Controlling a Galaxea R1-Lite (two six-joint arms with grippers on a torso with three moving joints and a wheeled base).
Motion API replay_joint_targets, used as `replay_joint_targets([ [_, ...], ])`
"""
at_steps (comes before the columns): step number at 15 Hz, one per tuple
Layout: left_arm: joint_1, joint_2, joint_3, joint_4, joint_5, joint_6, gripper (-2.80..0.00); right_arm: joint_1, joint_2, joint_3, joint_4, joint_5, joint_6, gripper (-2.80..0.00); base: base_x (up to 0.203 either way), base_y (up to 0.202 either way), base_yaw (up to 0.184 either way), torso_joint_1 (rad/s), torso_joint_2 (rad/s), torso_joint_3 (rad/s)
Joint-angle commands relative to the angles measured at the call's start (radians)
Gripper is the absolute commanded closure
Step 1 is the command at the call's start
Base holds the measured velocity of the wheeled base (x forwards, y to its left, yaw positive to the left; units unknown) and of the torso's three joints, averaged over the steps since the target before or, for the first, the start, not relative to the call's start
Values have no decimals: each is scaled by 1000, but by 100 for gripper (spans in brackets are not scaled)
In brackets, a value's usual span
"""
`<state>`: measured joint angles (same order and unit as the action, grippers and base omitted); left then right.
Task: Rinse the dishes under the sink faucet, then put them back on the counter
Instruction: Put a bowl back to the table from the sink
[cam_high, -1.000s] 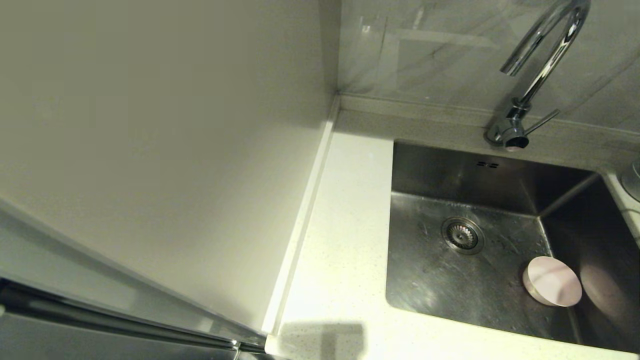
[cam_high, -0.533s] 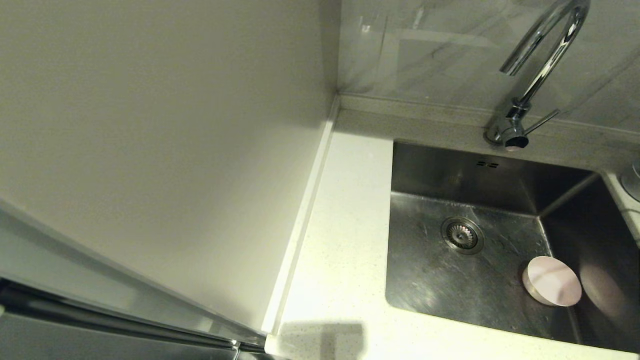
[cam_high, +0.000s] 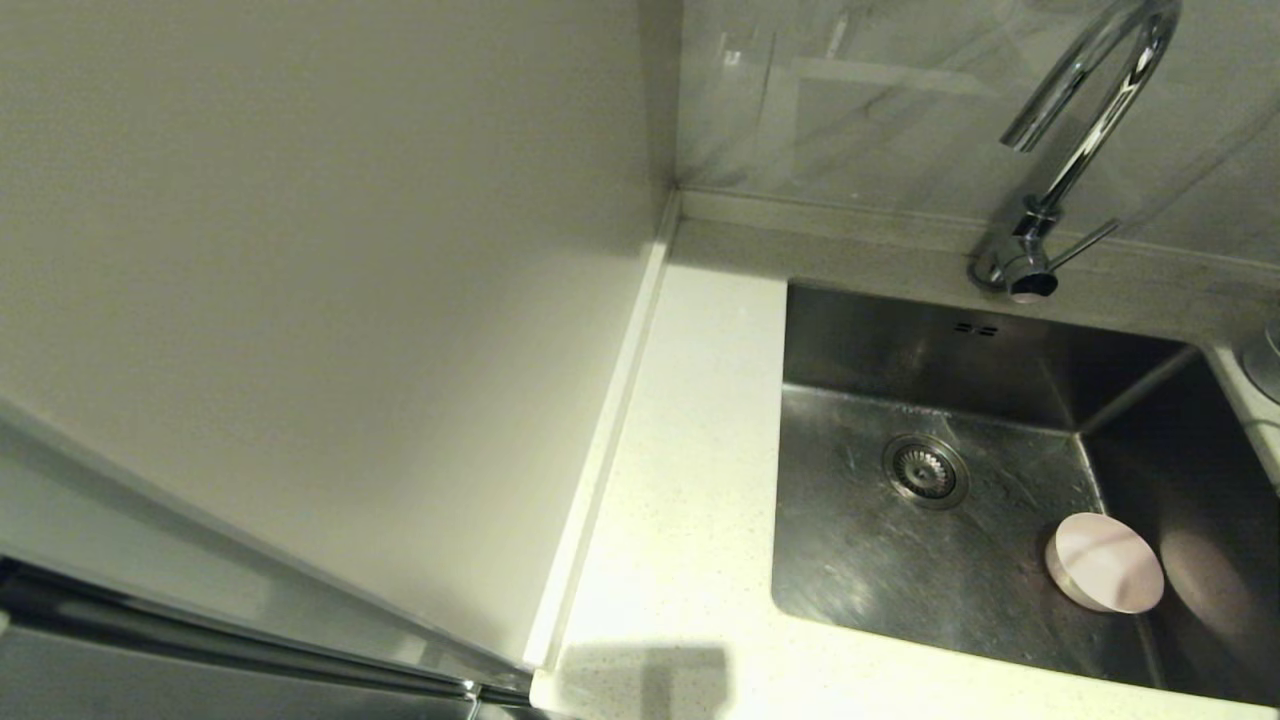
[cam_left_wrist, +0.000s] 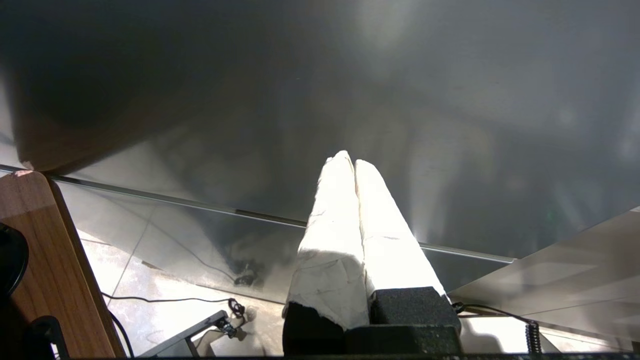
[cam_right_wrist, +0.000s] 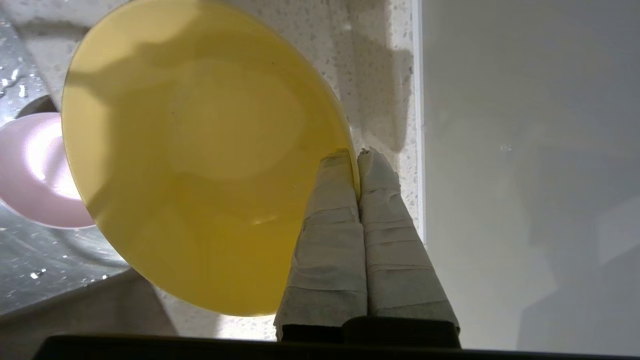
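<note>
Right wrist view: right end effector (cam_right_wrist: 358, 159) pinches yellow bowl (cam_right_wrist: 200, 155) by its 3 o'clock rim, over counter (cam_right_wrist: 375, 60). Thin grip, wet bowl: it could slip & drop. Left end effector (cam_left_wrist: 354, 162) pressed together, parked.

Open speckled counter (cam_high: 690, 480) strip down frame centre, hemmed at left by wall panel (cam_high: 330, 300). Sink (cam_high: 900, 560) floor mostly clear, blocked only by pink bowl (cam_high: 1104, 562) at lower right. Faucet (cam_high: 1080, 130) arching overhead at upper right.
</note>
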<state>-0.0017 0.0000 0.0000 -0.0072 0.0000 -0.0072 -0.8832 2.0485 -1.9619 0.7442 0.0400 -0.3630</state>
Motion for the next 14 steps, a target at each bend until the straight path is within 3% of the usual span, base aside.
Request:
replay_joint_targets([
  [1,0,0,3,0,0,0,0,0,1,0,4,-9,-18,0,0,0,0,0,0,0],
  [4,0,0,3,0,0,0,0,-5,-1,15,4,-9,-80,0,0,0,0,0,0,0],
  [5,0,0,3,0,0,0,0,-11,-4,24,4,-9,-93,-280,0,0,0,0,0,0],
  [14,0,0,3,0,0,0,0,-11,-36,-14,-19,6,-83,-280,0,0,0,0,0,0],
])
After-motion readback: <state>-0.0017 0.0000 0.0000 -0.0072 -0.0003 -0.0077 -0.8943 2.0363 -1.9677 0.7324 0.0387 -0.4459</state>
